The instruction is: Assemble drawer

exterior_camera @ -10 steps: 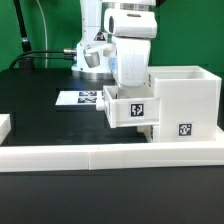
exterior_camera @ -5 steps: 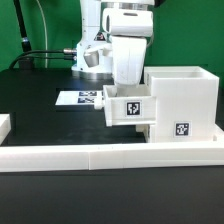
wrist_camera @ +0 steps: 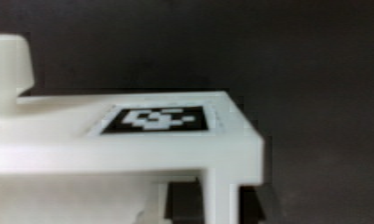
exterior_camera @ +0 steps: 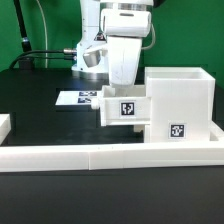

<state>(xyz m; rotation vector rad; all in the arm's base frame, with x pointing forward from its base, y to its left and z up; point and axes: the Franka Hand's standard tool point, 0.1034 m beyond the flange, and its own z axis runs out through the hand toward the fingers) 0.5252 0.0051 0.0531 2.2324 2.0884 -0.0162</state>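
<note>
The tall white drawer housing (exterior_camera: 182, 100) stands at the exterior view's right, with a tag on its front. My gripper (exterior_camera: 125, 86) hangs straight down just to its left and is shut on the wall of a small white tray (exterior_camera: 124, 109), which it holds level against the housing's open side, above the table. The tray's tag faces the camera. In the wrist view the tray (wrist_camera: 95, 150) fills the lower left of the frame with its tag on top, and its thin wall sits between my two dark fingers (wrist_camera: 191, 200) of the gripper (wrist_camera: 225, 200). A second tray is not clearly in view.
The long low white border wall (exterior_camera: 100, 155) runs across the front. The marker board (exterior_camera: 78, 99) lies flat on the black table behind the tray. A small white piece (exterior_camera: 5, 124) shows at the left edge. The robot base and cables stand at the back.
The gripper and the held tray have shifted toward the exterior view's left by a small amount. The housing has moved slightly left too.
</note>
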